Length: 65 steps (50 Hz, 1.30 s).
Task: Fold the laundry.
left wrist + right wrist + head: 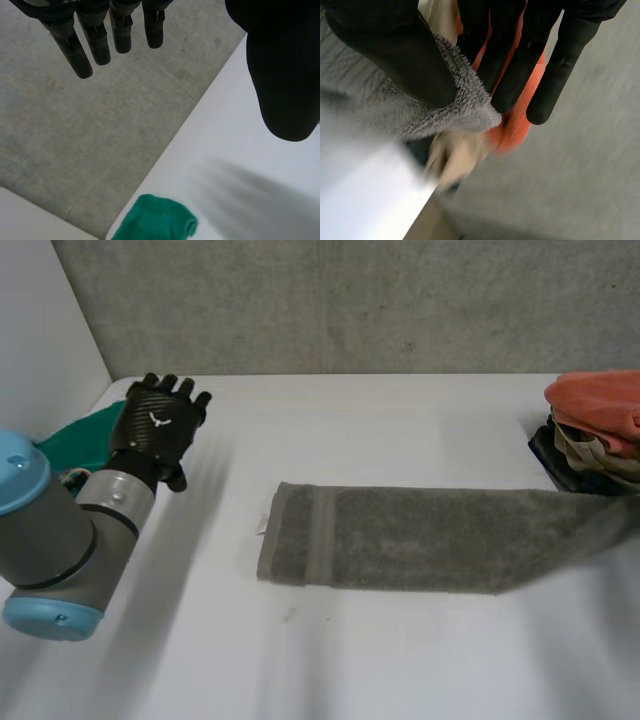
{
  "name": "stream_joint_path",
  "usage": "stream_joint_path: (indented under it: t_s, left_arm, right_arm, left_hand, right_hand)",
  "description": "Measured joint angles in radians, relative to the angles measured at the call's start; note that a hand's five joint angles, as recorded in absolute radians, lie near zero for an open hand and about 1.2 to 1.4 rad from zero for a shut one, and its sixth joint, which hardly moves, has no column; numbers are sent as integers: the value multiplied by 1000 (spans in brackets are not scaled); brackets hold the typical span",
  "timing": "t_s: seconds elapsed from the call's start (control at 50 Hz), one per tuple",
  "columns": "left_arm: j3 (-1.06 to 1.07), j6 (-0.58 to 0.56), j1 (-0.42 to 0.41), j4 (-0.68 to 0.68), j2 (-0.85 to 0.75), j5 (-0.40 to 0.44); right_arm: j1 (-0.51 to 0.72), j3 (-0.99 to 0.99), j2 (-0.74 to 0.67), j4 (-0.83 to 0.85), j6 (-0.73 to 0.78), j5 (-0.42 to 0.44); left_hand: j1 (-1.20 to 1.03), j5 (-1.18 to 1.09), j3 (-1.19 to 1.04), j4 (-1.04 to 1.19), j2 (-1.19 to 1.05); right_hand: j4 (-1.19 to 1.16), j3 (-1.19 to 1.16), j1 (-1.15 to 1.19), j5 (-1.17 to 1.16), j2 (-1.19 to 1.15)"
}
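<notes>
Towel (420, 538) corner apparently in right hand (395, 55)

A lab-like test space: white table (350, 660), bare concrete wall (350, 300).

Towel (400, 540): plain grey, one slightly darker band across near one end
Table (350, 660): white
Green cloth (85, 440): plain, no pattern
Orange cloth (600, 405): plain, top of the pile
Beige cloth (590, 452): under the orange
Dark cloth (558, 465): near black, lowest
Left hand (160, 425): black, small white mark on its back
Right hand (560, 60): black
Left arm (70, 540): grey, light-blue caps
Wall (350, 300): mottled grey
</notes>
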State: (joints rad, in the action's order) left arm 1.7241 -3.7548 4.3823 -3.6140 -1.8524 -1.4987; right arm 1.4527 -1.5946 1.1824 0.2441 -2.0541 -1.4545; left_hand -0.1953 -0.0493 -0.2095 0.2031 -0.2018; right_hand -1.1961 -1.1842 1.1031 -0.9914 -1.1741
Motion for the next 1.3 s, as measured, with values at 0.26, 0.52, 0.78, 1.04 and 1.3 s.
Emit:
stream_joint_path:
  t_s: [0.26, 0.52, 0.78, 1.04, 1.3]
  left_arm:
    - [41, 55, 18, 0, 72, -1]
    - [64, 66, -16, -1, 66, -1]
    - [-5, 69, -114, -3, 62, -3]
    - [-33, 72, -173, -3, 25, -4]
    - [-31, 73, -169, -1, 49, -12]
  right_arm:
    - [615, 85, -87, 265, 7, 184]
    - [881, 164, -352, 226, 14, 216]
    - [679, -25, -52, 107, -498, 1]
    - [419, -168, -88, 0, -415, -34]
    - [647, -86, 2, 305, -283, 1]
  left_hand:
    - [0, 0, 0, 0, 0]
    - [0, 0, 0, 0, 0]
    - [0, 0, 0, 0, 0]
    - [0, 0, 0, 0, 0]
    - [0, 0, 0, 0, 0]
  right_hand:
    - [-1, -6, 0, -5, 0]
    - [435, 428, -418, 415, 444]
    - [994, 979, -881, 949, 967]
    - [60, 51, -92, 63, 50]
    - [0, 0, -59, 12, 37]
